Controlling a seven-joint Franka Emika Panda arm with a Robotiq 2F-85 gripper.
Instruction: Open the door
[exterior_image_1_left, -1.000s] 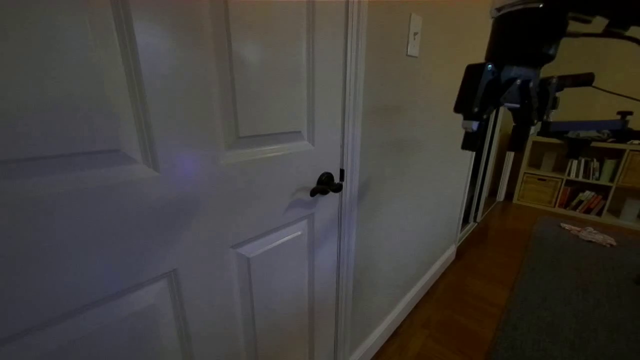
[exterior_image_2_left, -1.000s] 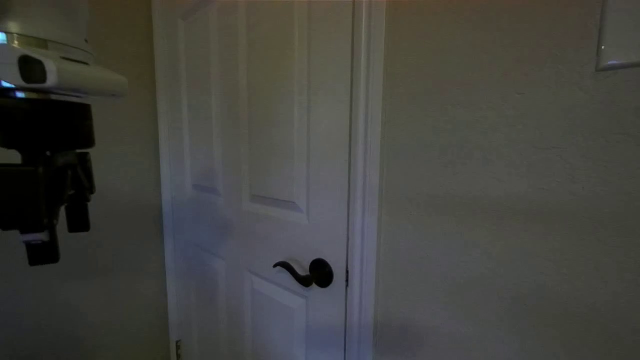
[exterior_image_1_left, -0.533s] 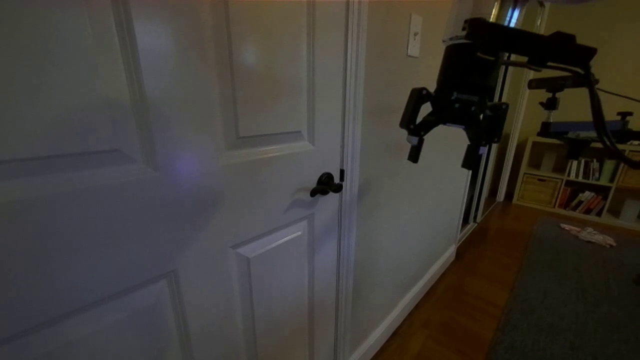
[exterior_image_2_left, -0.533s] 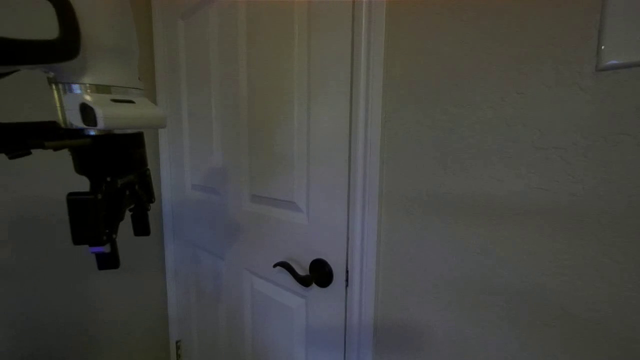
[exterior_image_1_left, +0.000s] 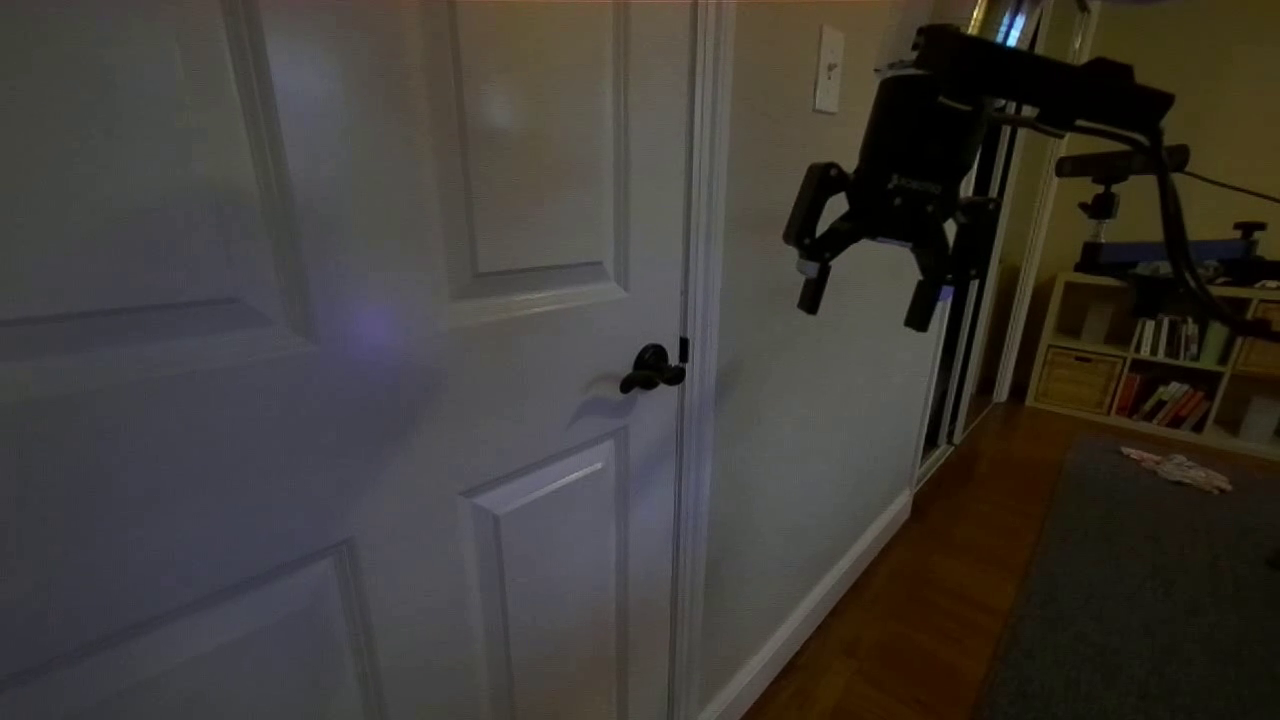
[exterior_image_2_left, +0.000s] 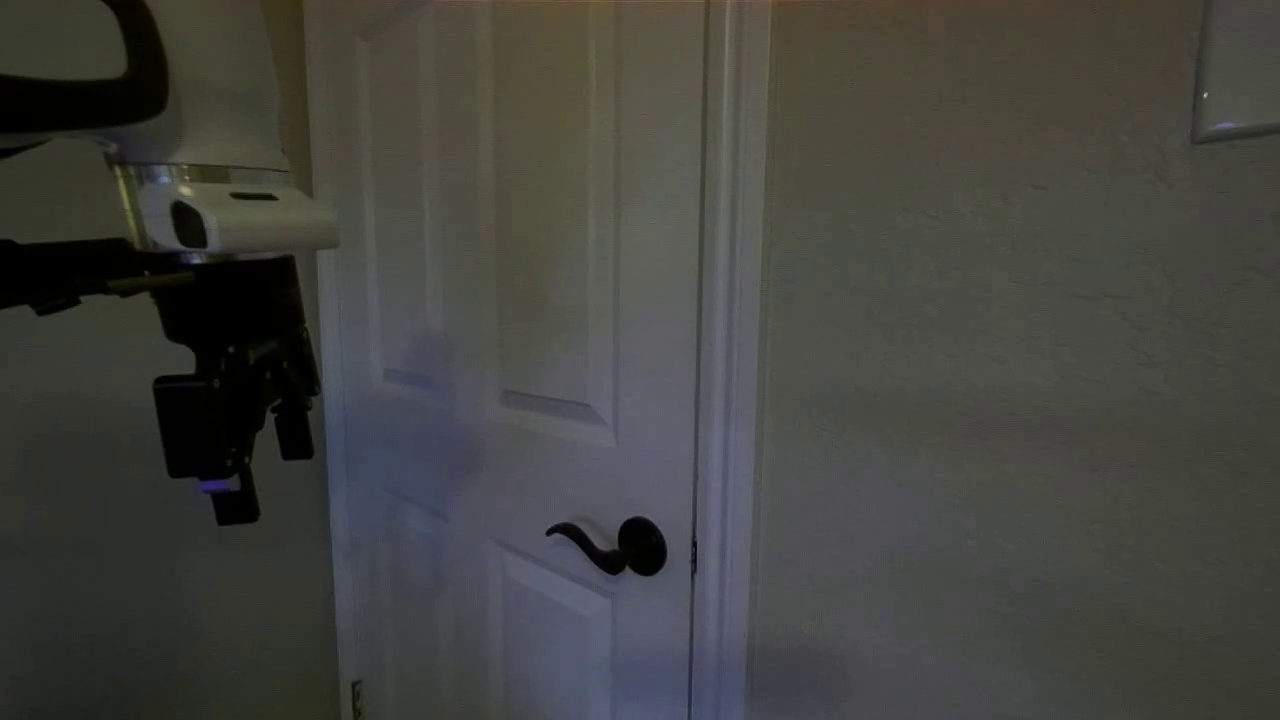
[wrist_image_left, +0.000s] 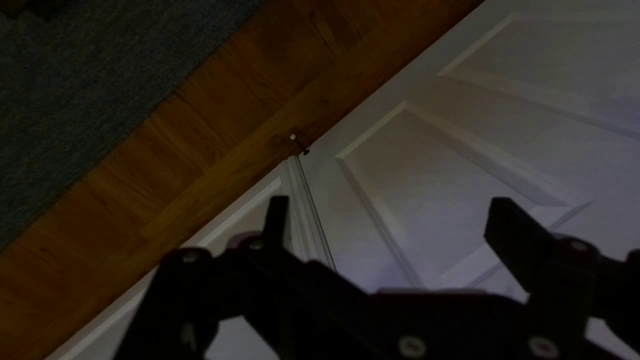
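The white panelled door (exterior_image_1_left: 380, 430) is shut in its frame. It also shows in an exterior view (exterior_image_2_left: 540, 470) and in the wrist view (wrist_image_left: 440, 165). Its dark lever handle (exterior_image_1_left: 652, 369) sits near the door's edge by the frame; it also shows in an exterior view (exterior_image_2_left: 605, 550) with the lever pointing left. The handle is not visible in the wrist view. My black gripper (exterior_image_1_left: 866, 302) points downward, open and empty, apart from the door and handle. In an exterior view my gripper (exterior_image_2_left: 266, 476) is left of the handle and somewhat higher. The wrist view shows its fingers (wrist_image_left: 390, 215) wide apart.
A door frame (exterior_image_1_left: 708, 420) and a wall with a light switch (exterior_image_1_left: 828, 70) adjoin the door. A bookcase (exterior_image_1_left: 1130, 350), a camera on a stand (exterior_image_1_left: 1120, 165) and a grey rug (exterior_image_1_left: 1140, 580) with a cloth (exterior_image_1_left: 1180, 468) are farther back. A doorstop (wrist_image_left: 300, 144) shows low down.
The arm has moved toward the door and turned, so both fingers show spread. Over the last half second it has shifted only slightly, a little up. The door and handle have not moved.
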